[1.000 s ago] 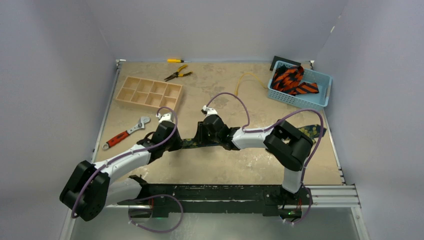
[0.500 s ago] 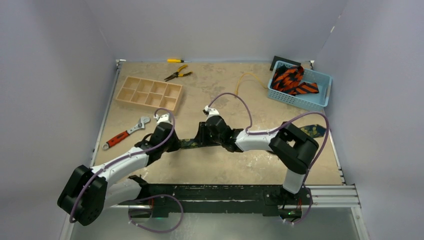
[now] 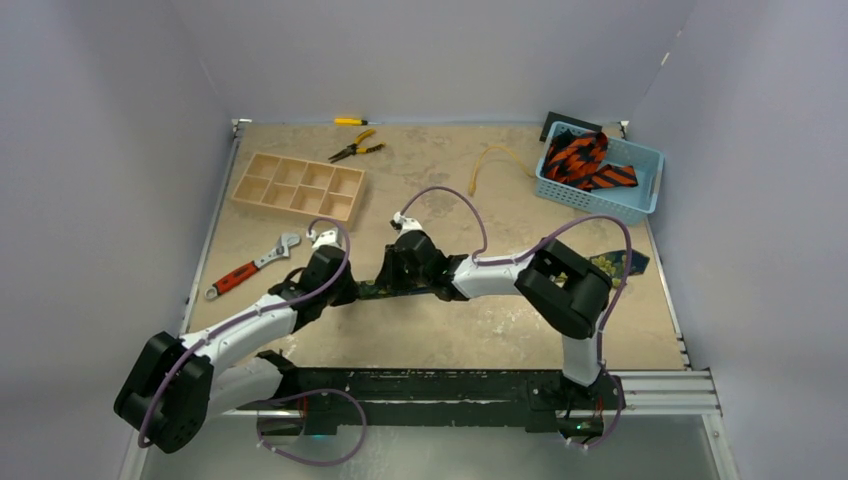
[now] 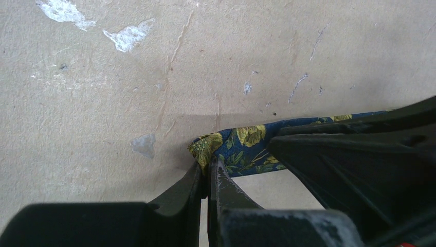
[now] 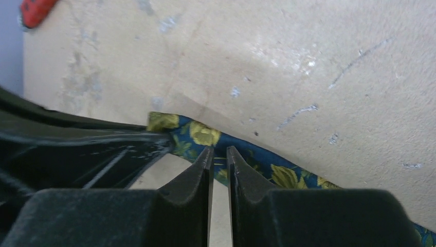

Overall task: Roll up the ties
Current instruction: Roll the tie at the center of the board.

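Observation:
A navy tie [image 3: 612, 266] with yellow flowers lies across the table's middle, mostly hidden under my right arm. My left gripper [image 3: 352, 291] is shut on its narrow, folded end [image 4: 247, 146]; the jaws pinch the fabric in the left wrist view [image 4: 207, 165]. My right gripper [image 3: 385, 287] is just right of the left one. Its jaws [image 5: 219, 150] stand a thin slit apart, tips over the tie. Orange-red and black striped ties [image 3: 585, 160] lie in the blue basket [image 3: 640, 200] at the back right.
A wooden compartment tray [image 3: 298, 185] stands back left. A red-handled wrench [image 3: 250, 267] lies left of my left arm. Pliers [image 3: 355, 148] and a yellow screwdriver [image 3: 350, 121] lie at the back. A thin yellow cord [image 3: 495, 158] lies beside the basket.
My right gripper has slid left along the navy tie, closer to the left gripper. The left gripper has stayed almost in place and has closed on the narrow end.

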`<move>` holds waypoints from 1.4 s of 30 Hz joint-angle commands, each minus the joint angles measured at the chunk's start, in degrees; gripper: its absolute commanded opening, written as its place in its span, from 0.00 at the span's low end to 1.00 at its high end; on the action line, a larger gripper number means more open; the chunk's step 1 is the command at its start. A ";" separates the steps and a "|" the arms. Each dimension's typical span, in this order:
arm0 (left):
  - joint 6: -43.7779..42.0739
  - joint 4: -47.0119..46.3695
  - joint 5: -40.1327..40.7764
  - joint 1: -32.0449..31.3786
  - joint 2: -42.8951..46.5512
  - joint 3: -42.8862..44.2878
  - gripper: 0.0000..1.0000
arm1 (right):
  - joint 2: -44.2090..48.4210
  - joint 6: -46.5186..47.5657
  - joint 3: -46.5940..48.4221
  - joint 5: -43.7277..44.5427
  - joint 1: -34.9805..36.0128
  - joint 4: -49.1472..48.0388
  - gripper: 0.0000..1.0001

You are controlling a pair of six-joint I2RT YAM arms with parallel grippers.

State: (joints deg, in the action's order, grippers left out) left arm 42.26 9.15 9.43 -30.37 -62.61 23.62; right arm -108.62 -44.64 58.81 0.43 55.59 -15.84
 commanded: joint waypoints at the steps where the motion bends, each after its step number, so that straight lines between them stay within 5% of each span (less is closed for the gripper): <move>1: -1.46 0.45 0.42 0.32 1.15 2.20 0.00 | -1.88 -1.05 2.15 -0.26 0.22 2.00 0.17; 18: -0.74 0.71 -6.82 -3.45 2.07 9.08 0.00 | -5.31 -1.93 0.83 -0.30 0.20 0.19 0.10; 28: -1.73 3.07 -2.38 -10.86 -7.49 17.03 0.00 | -2.25 -2.41 -1.41 -0.62 0.15 0.22 0.15; 42: -1.04 4.45 2.32 -11.02 -7.13 16.28 0.00 | 9.42 -2.51 -5.99 4.52 -0.25 5.02 0.28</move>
State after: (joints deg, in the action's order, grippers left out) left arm 40.93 14.50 10.33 -41.17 -70.06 38.04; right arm -102.76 -47.51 53.98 2.66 55.42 -12.32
